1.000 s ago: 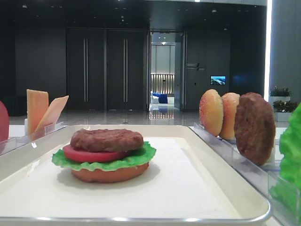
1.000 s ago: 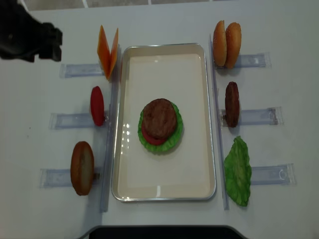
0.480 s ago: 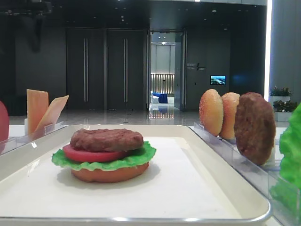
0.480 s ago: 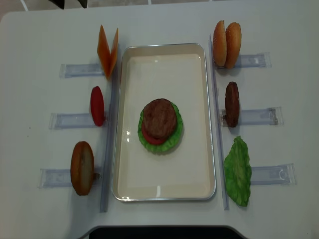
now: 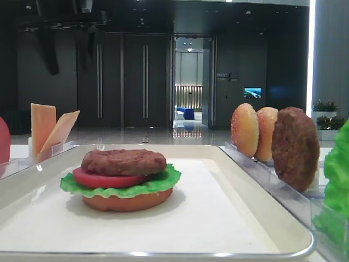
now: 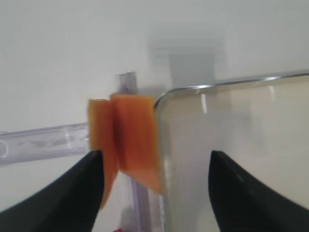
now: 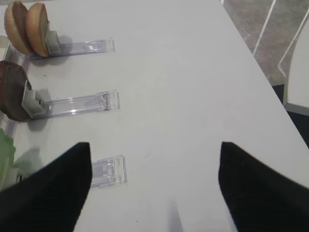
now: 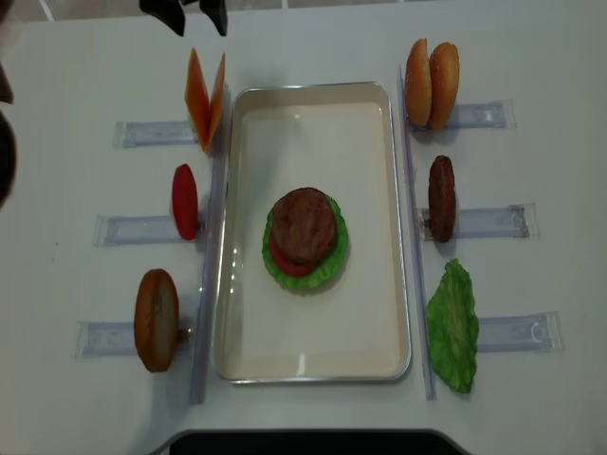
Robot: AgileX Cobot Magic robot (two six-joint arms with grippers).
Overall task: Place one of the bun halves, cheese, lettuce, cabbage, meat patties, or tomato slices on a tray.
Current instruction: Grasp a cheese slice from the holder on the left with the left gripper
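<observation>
White worktop (image 8: 313, 38): overhead shows left end effector (image 8: 194, 14) at far edge; its wrist view shows open fingers (image 6: 72, 188) straddling cheese (image 6: 128, 140). Right end effector (image 7: 154, 188) open, empty.

Even, bright overhead light washes the white bench (image 8: 531, 379), casting soft shadows only. Glare streaks the cream-white rectangular tray's shiny rim (image 8: 220, 284) toward six o'clock. The left wrist view is motion-blurred, smearing the thin orange cheese slices (image 6: 128, 145). The low view's background hall is dim.
</observation>
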